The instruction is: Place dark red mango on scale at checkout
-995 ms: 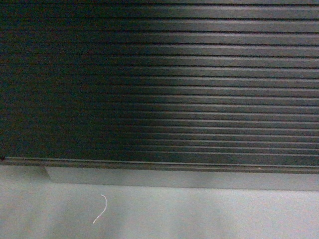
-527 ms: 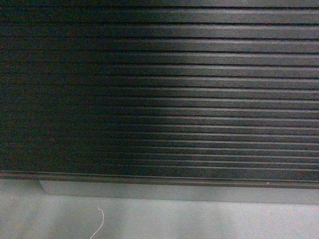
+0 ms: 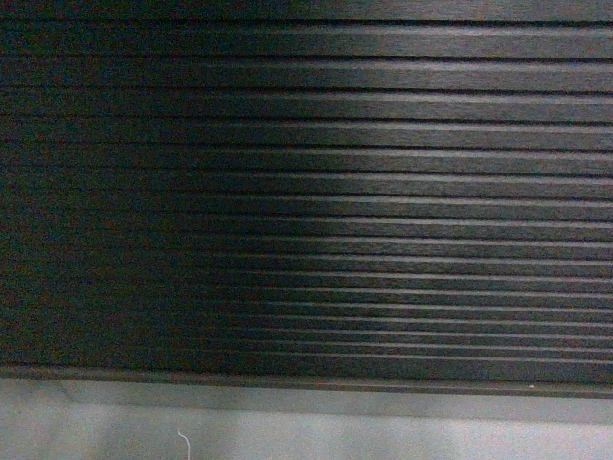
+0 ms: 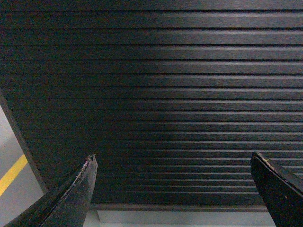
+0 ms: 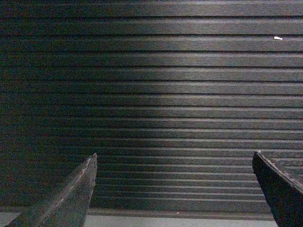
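The ribbed dark front panel of the checkout (image 3: 306, 192) fills the head view, and shows again in the left wrist view as the checkout (image 4: 156, 85) and in the right wrist view as the checkout (image 5: 156, 85). Its flat top is out of view. The dark red mango and the scale are out of view. My left gripper (image 4: 173, 163) is open, its two dark fingers wide apart with nothing between them. My right gripper (image 5: 174, 161) is open too and holds nothing. Both face the panel at close range.
A grey floor strip (image 3: 306, 436) runs under the panel's base, with a thin white thread (image 3: 184, 442) lying on it. At the left of the left wrist view the panel's corner ends; beyond it lies grey floor with a yellow line (image 4: 12, 174).
The ribbed panel has slid down in the head view and fills more of it. Less floor shows, and the white thread sits closer to the bottom edge.
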`<state>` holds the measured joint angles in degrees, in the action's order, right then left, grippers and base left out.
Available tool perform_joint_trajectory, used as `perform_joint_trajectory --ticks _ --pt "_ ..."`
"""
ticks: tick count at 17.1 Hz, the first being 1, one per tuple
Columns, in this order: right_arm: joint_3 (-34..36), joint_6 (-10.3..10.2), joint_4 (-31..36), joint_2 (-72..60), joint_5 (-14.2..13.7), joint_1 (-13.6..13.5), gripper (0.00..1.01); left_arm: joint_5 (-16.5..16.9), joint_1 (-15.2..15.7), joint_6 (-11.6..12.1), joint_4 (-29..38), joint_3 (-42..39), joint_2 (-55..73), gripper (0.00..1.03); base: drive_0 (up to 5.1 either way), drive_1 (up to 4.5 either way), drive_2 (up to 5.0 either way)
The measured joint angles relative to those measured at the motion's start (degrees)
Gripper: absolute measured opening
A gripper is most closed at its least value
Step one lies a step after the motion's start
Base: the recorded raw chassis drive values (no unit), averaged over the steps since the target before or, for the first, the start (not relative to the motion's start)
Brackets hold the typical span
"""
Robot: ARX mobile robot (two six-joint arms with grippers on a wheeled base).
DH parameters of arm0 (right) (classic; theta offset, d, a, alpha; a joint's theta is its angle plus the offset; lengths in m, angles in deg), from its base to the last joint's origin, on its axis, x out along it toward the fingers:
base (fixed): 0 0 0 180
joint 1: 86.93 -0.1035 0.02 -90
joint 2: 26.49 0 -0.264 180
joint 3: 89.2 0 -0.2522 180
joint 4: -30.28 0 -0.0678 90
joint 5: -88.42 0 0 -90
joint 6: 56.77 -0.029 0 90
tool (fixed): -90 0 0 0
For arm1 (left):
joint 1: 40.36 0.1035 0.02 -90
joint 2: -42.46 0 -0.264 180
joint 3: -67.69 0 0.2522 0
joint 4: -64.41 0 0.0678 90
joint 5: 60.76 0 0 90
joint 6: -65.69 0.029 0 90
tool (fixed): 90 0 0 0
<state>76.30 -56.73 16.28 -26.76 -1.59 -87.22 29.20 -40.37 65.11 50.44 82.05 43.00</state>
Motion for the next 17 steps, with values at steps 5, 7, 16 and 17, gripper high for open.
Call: perform_joint_trajectory --ticks 5,7,16,17 --pt "0.0 0.0 0.0 0.0 0.0 0.0 0.98 0.0 0.0 0.0 0.0 0.0 0.0 0.98 0.0 0.54 -0.6" --pt "0.0 0.0 0.0 0.0 0.0 0.0 0.98 0.0 0.0 0.0 0.0 0.0 0.0 0.98 0.0 0.00 0.0" --pt "0.0 0.0 0.0 0.0 0.0 0.0 0.98 0.0 0.0 0.0 0.0 0.0 0.0 0.98 0.0 0.00 0.0" --pt "0.0 0.0 0.0 0.0 0.0 0.0 0.98 0.0 0.0 0.0 0.0 0.0 0.0 0.98 0.0 0.00 0.0"
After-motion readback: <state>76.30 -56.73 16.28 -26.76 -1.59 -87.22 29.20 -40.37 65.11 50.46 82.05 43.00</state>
